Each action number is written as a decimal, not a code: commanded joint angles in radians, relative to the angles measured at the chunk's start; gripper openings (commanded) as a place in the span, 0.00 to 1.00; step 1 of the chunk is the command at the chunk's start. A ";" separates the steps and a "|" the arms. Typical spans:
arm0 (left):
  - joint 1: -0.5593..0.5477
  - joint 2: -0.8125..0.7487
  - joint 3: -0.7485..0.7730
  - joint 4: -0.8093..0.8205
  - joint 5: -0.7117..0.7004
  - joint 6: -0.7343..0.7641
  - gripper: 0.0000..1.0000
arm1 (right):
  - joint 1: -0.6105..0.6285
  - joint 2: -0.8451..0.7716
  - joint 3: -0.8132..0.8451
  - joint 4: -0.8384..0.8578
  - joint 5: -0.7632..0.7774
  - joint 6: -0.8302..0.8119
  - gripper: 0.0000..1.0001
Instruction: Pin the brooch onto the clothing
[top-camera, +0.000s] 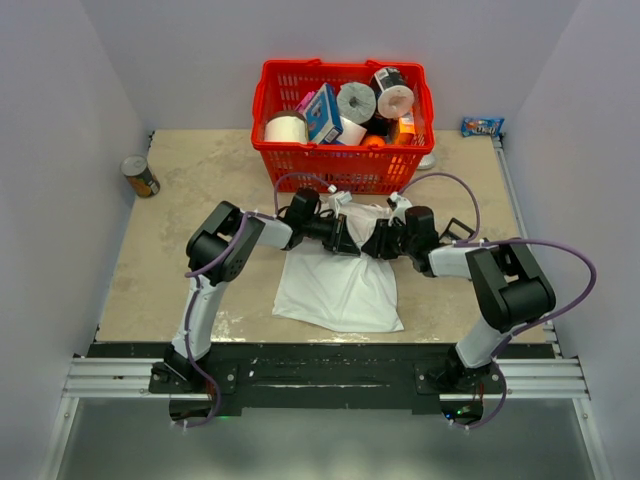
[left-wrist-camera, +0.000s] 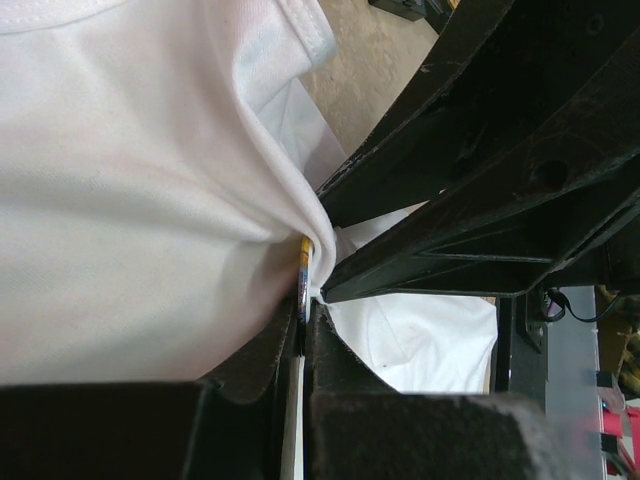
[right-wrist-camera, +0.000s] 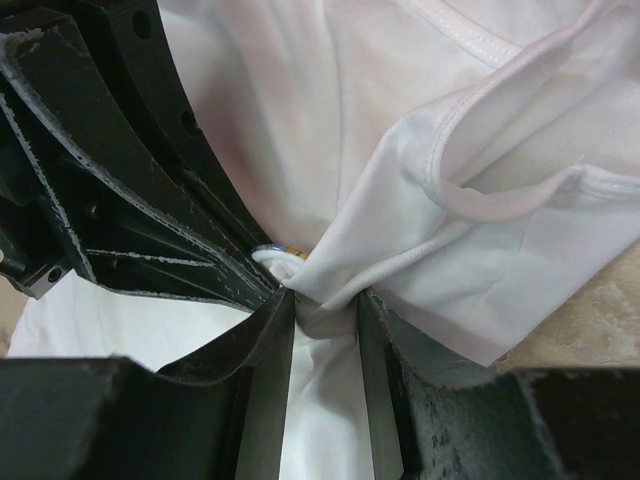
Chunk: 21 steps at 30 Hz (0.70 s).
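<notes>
Both grippers meet at one fold of the shirt, with the brooch caught between them.

The left gripper (left-wrist-camera: 305, 325) is clenched on the brooch (left-wrist-camera: 303, 275), whose thin gold-and-grey edge shows at its tips in the centre of the left wrist view. The right gripper (right-wrist-camera: 327, 305) is part open around a bunched fold of the white T-shirt (left-wrist-camera: 130, 200) right against it, seemingly to hold the cloth taut for the pin. Seen from overhead, the shirt lies mid-frame on the table (top-camera: 170, 200). Beyond it at top centre is a red basket (top-camera: 345, 170) of rolls and boxes, with a tin can (top-camera: 140, 177) at upper left and a blue packet (top-camera: 481, 127) at upper right. Their labels are too small to read.
</notes>
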 joint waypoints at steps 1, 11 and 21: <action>-0.037 -0.028 0.015 0.032 0.050 0.014 0.00 | 0.024 0.028 0.045 0.003 0.049 -0.011 0.35; -0.043 -0.020 0.029 0.008 0.053 0.032 0.00 | 0.035 0.037 0.058 -0.014 0.043 -0.029 0.34; -0.042 0.012 0.083 -0.101 0.089 0.134 0.00 | 0.047 0.051 0.074 -0.037 -0.004 -0.060 0.33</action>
